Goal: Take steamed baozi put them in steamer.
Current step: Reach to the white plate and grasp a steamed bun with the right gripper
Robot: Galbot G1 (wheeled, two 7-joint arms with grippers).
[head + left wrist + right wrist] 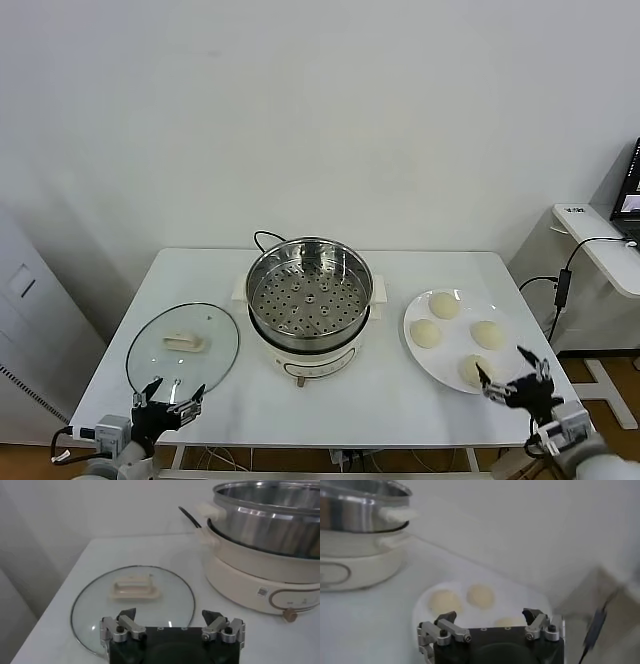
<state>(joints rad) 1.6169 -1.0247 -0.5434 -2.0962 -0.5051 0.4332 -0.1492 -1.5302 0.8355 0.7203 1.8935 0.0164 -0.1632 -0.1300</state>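
Steamer point(309, 292) stands mid-table point(420, 410), holding nothing. Four steamed baozi point(445, 305) lie on a white plate point(420, 352) to its right. Right gripper point(513, 379), jaws released, hovers beside the nearest bun; left gripper point(168, 400) waits with jaws released at the glass lid point(183, 345).

4 cream baozi point(457, 336) on plate rt of steamer point(309, 287), steel basket empty, table ctr
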